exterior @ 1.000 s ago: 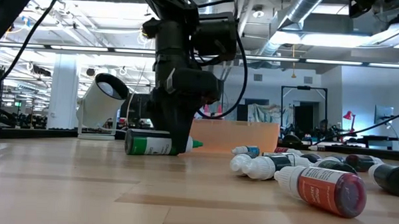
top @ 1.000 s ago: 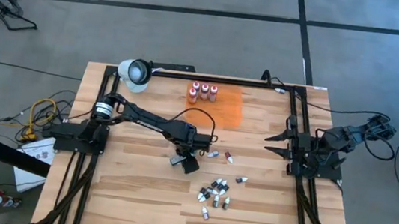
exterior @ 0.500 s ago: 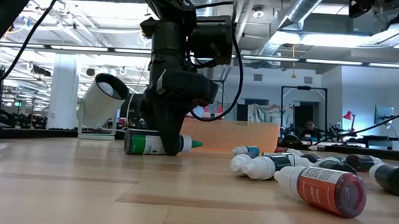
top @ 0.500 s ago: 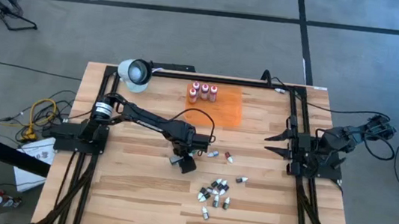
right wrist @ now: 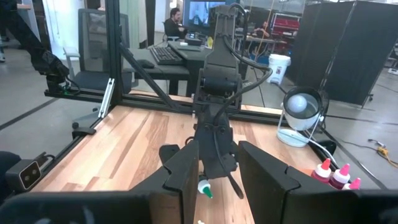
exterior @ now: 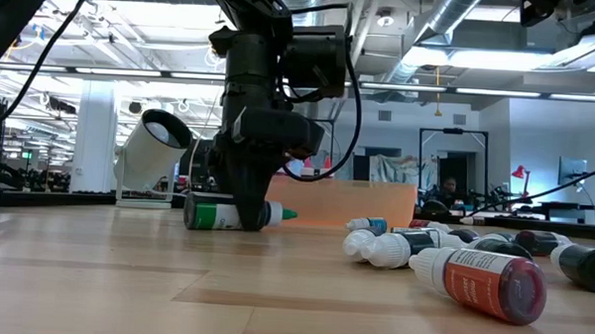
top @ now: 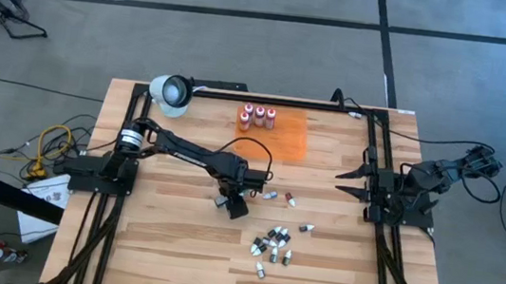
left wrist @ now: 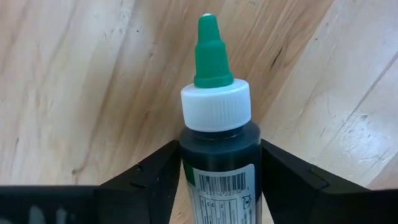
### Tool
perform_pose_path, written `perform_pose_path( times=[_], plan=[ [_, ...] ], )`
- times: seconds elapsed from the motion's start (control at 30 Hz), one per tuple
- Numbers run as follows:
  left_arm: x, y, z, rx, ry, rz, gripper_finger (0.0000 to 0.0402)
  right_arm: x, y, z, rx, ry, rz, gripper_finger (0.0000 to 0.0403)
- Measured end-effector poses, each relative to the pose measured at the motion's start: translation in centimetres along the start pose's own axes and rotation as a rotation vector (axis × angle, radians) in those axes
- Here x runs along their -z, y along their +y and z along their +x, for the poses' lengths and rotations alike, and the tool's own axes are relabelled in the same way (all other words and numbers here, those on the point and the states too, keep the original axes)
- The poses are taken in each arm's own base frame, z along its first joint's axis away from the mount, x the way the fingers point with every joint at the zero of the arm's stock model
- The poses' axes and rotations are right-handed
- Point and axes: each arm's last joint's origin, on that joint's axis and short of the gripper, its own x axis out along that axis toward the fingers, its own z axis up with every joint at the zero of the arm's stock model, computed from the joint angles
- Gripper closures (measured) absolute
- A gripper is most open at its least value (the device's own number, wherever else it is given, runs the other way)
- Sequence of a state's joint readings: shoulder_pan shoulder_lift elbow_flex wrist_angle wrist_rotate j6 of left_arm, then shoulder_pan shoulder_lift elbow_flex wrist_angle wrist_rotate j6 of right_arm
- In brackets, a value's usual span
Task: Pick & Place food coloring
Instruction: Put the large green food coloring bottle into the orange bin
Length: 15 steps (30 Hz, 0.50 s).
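Left end effector (left wrist: 217,186) closing on the green-tipped bottle (left wrist: 217,143)

Mid-frame in the high view, we close on it lying on the tabletop (top: 166,237); the round bottle could roll out when lifted (right end effector (top: 351,184) parked, open, at right).

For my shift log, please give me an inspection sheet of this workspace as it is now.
Surface: wooden table, orange mat at the far side.
Job's things: green bottle lying on the wood; four bottles upright on the mat; loose bottles lying right of centre.
Clutter: white lamp at the far left corner.
Grippers: left hand down, closing on the green bottle; right hand open, parked at the right edge.
Cables: bundle on the floor, left.
Surroundings: grey floor; a person at a desk behind.
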<state>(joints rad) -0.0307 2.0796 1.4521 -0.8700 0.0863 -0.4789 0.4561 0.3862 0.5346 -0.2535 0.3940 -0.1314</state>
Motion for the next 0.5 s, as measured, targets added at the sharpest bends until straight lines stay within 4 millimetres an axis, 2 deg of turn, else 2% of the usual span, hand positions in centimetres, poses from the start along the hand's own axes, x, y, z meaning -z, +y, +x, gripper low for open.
perform_pose_path(
  times=[0.5],
  plan=[
    [-0.08,-0.04,-0.01,0.005,-0.010,0.004,0.0234,0.00,0.00,0.00,0.000,0.000,0.000,0.0297]
  ],
)
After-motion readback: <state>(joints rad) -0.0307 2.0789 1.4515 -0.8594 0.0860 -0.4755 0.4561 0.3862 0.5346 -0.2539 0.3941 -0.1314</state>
